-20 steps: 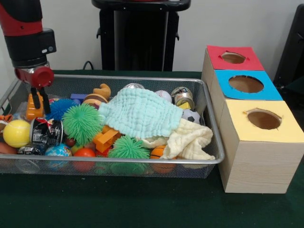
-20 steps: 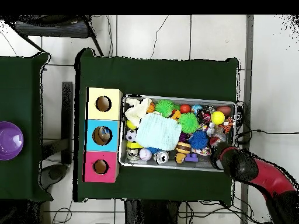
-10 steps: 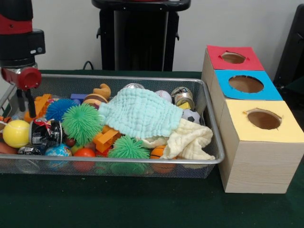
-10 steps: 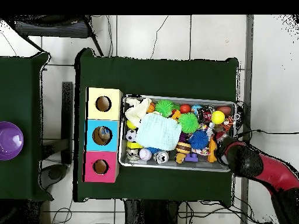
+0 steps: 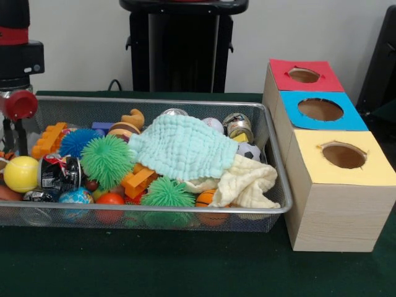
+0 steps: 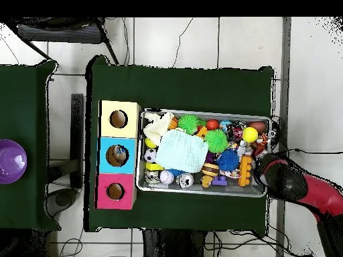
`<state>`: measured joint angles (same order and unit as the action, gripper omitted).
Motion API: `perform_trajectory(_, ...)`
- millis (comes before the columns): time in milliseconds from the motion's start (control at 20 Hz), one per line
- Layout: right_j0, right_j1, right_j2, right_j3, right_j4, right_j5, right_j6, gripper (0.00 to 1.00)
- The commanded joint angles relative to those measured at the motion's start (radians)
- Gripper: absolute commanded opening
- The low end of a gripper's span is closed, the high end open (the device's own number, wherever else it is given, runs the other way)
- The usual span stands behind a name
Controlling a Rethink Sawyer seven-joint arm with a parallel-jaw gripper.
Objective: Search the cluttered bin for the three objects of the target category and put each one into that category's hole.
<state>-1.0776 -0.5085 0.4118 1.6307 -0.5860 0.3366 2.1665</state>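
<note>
1. Orange toy brick (image 5: 47, 140) lying at the mesh bin's (image 5: 185, 102) end farthest from the boxes, beside the blue spiky ball (image 5: 77, 141).
2. Gripper (image 5: 13, 133) just beside it at the rim; finger spread impossible to tell, nothing visibly carried.
3. Red, blue and yellow-topped boxes (image 5: 322, 109) waiting; sorting seemingly barely started, bin crowded under two cloths (image 5: 185, 148).

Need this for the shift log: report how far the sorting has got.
Done: nothing provable; something seems to sit in the blue-topped box's hole. In hand: nothing visible; the red and black arm's end effector hangs at the wire mesh bin's end. Left: searching the clutter, still under the mint green cloth.
</note>
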Motion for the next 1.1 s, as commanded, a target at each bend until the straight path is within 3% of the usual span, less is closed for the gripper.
perform_trajectory(50,-0.012,0.059,0.029,-0.074,-0.072,0.123,-0.221,1.0)
perform_trajectory(350,-0.031,0.091,0.008,-0.076,-0.099,0.159,-0.242,1.0)
perform_trajectory(700,-0.05,0.056,0.004,-0.034,-0.114,0.197,-0.244,1.0)
perform_trajectory(1100,-0.043,0.097,-0.003,-0.085,-0.148,0.19,-0.234,1.0)
